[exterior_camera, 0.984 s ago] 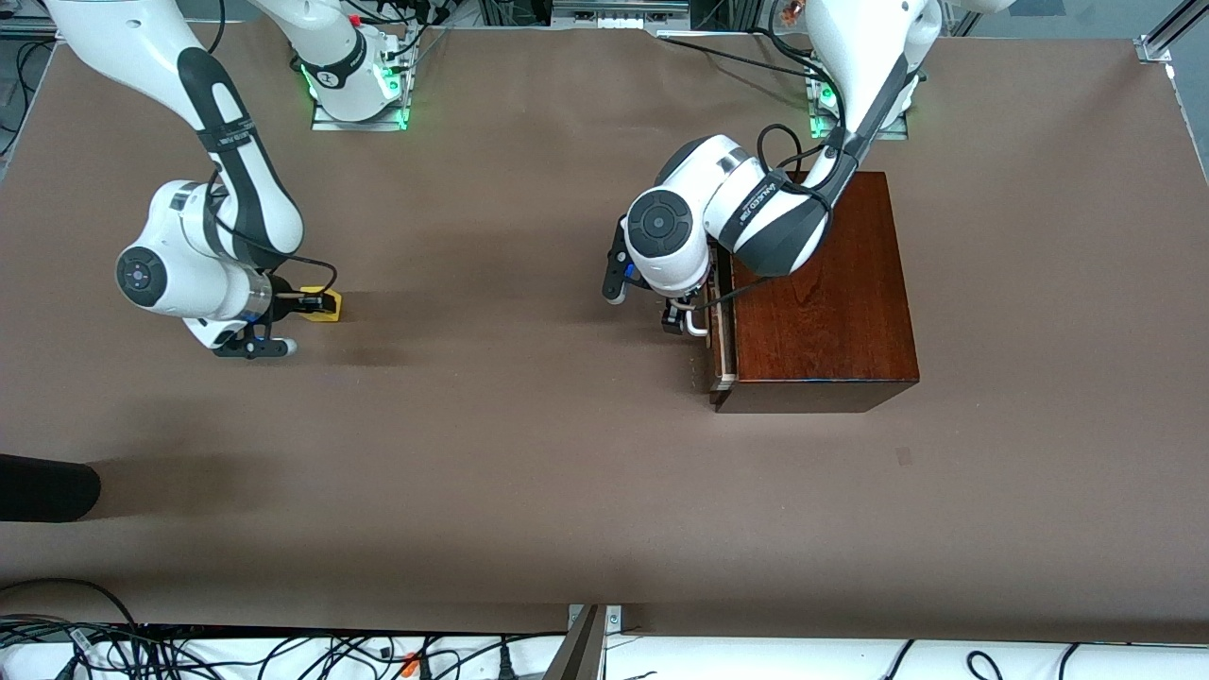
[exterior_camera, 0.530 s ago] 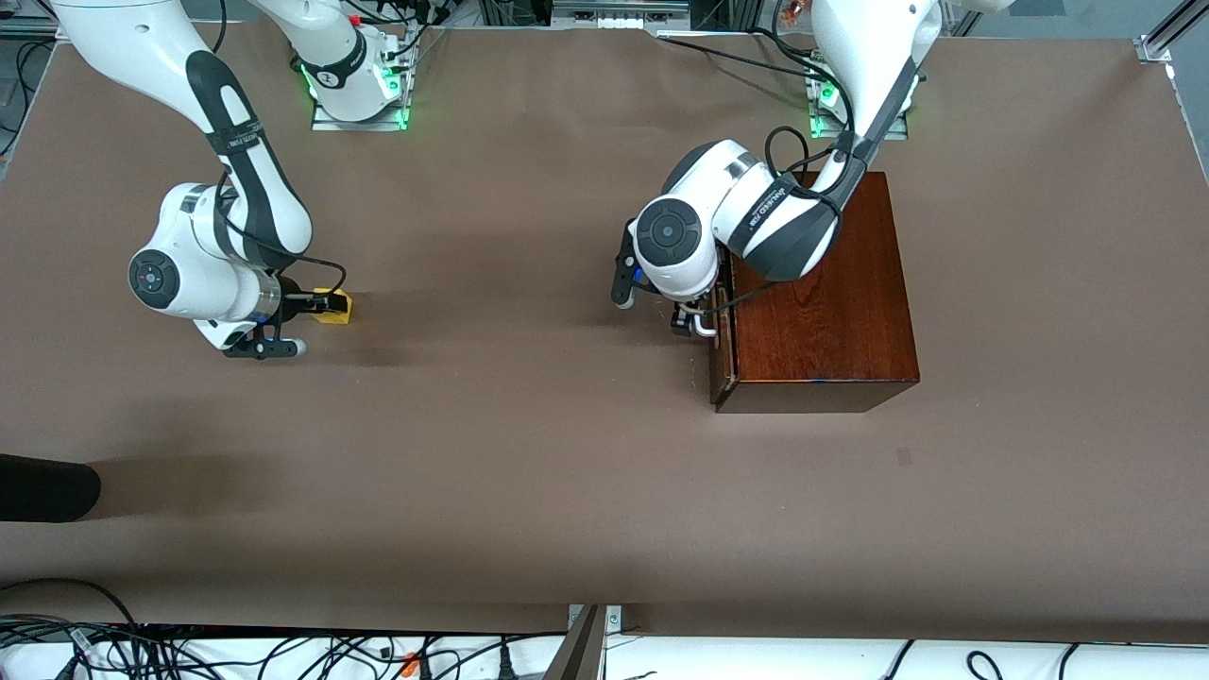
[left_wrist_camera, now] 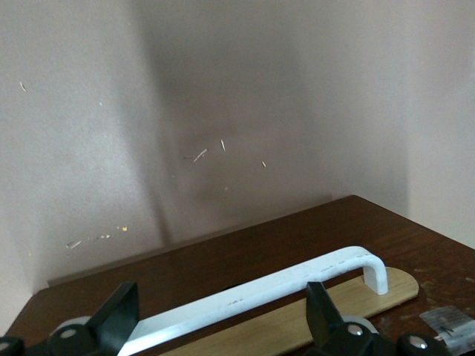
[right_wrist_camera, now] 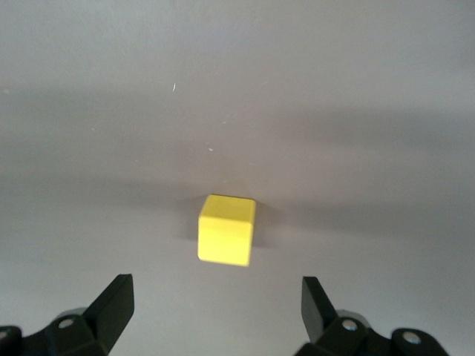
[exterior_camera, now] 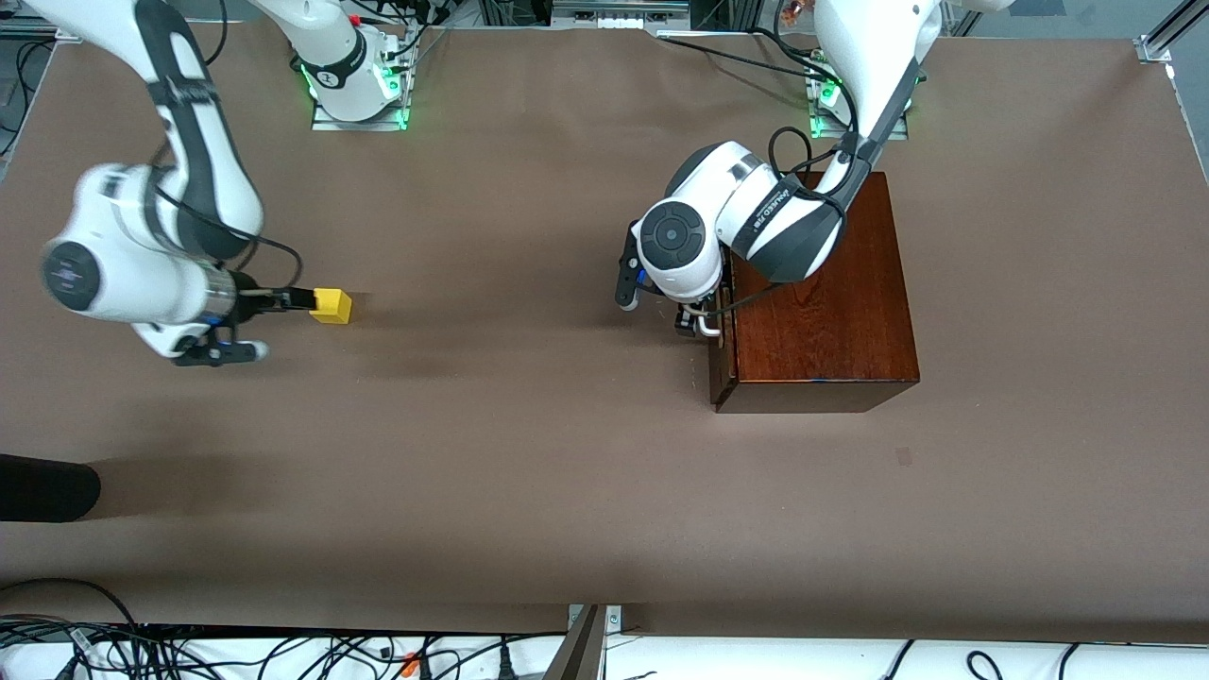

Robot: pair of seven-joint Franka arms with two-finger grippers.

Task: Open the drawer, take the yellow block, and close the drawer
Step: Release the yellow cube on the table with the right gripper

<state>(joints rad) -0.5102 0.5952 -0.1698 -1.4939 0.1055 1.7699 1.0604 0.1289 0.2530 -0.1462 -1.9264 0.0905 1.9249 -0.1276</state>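
The yellow block [exterior_camera: 332, 306] rests on the table [exterior_camera: 529, 491] near the right arm's end, released by the open right gripper [right_wrist_camera: 215, 311]; the left gripper [left_wrist_camera: 223, 326] is open at the closed drawer's [left_wrist_camera: 245, 256] white handle [left_wrist_camera: 297, 283].

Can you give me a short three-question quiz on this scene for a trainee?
1. True or false: the yellow block lies on the table, free of the right gripper.
2. Which gripper is at the drawer's handle? A) the left gripper B) the right gripper
3. Fill in: the drawer of the wooden box looks ____ (open or shut).

Key
1. True. The block sits on the table with the right gripper's jaws spread wide and clear of it.
2. A. Its open jaws are spread along the handle.
3. Shut: the front lies flush with the box.
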